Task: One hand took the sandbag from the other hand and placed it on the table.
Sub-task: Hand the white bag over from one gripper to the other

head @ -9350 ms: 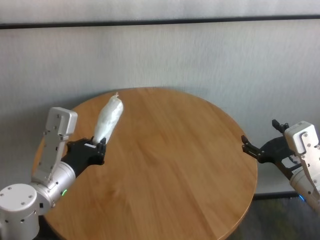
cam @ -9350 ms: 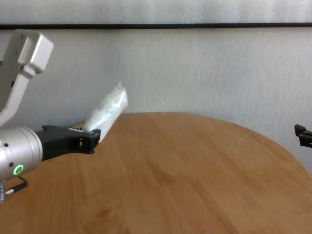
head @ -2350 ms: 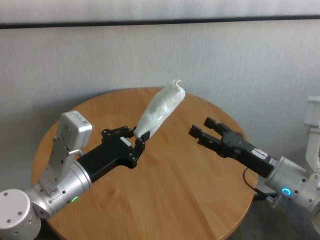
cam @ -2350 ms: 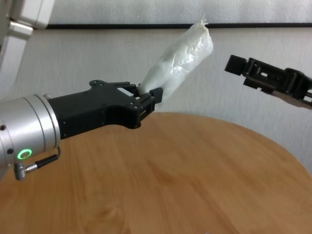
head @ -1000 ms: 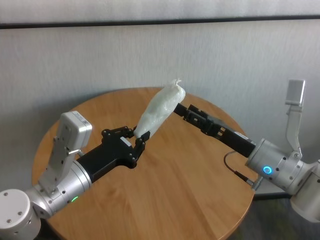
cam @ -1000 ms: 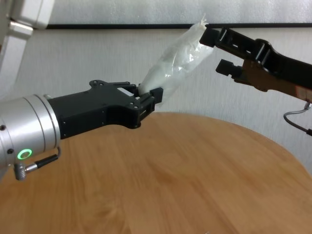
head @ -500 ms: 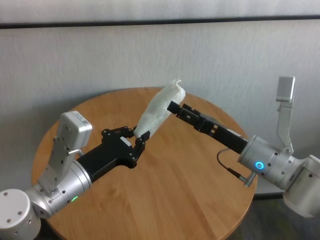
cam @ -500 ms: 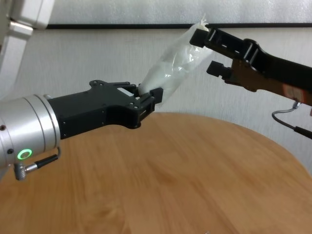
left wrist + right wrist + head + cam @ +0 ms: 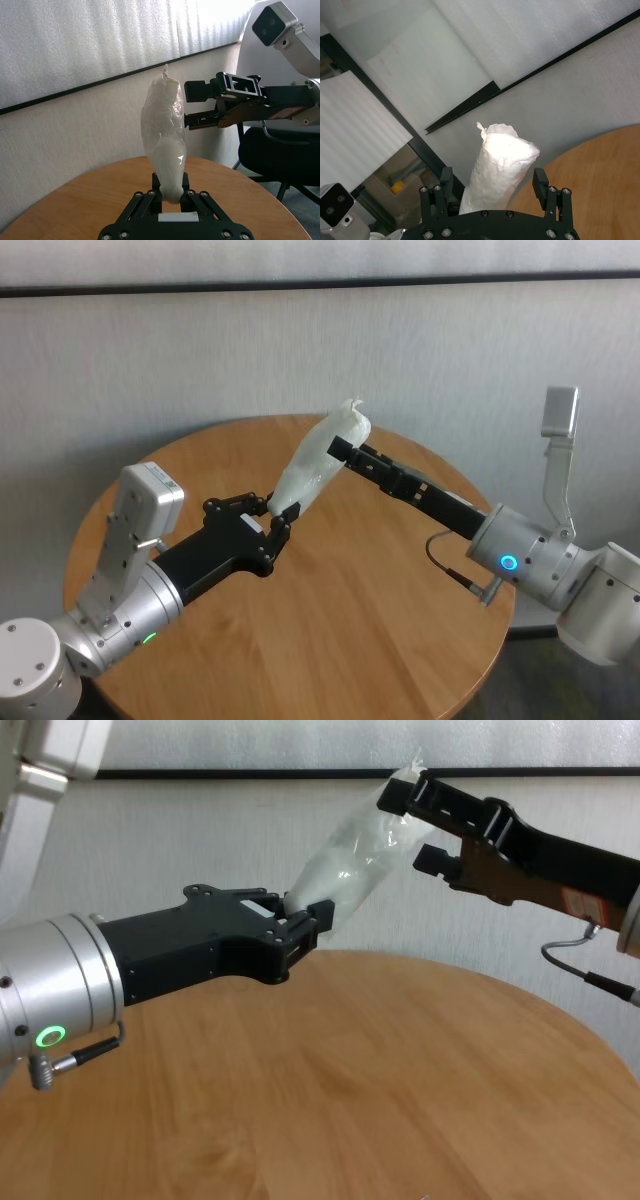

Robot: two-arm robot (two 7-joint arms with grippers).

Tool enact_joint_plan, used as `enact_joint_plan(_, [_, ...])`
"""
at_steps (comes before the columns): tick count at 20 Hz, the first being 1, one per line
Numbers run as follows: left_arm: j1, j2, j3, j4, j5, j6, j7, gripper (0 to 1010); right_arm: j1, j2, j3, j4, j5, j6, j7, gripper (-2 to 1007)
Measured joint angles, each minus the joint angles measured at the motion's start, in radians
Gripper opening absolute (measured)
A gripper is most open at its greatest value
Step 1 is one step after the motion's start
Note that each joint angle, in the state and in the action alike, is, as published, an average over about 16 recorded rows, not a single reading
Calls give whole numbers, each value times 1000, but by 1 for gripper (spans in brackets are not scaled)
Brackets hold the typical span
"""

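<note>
The sandbag (image 9: 313, 468), a plump white crinkly pouch, stands tilted in the air above the table (image 9: 350, 630). My left gripper (image 9: 277, 523) with the green ring light is shut on its lower end (image 9: 169, 186). My right gripper (image 9: 341, 451) with the blue ring light reaches in from the right and is open. Its fingers (image 9: 540, 183) stand on either side of the sandbag's upper part (image 9: 500, 167), with gaps on both sides. The chest view shows the sandbag (image 9: 350, 860) between the left gripper (image 9: 305, 925) and the right gripper (image 9: 411, 826).
The round wooden table top (image 9: 400, 1100) lies bare below both arms. A pale wall with a dark horizontal strip (image 9: 200, 285) runs behind. A black chair (image 9: 280, 160) stands beyond the table on the right arm's side.
My right gripper has moved further left toward the sandbag, and its open fingers now straddle the bag's upper part. The left gripper and the sandbag have moved up and to the right.
</note>
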Motion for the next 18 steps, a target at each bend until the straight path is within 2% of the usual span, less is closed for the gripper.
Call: enact_joint_plan(18, [0,0,0,0,0,0,0,204,53,-14,-52,29,19,-18,-25,1003])
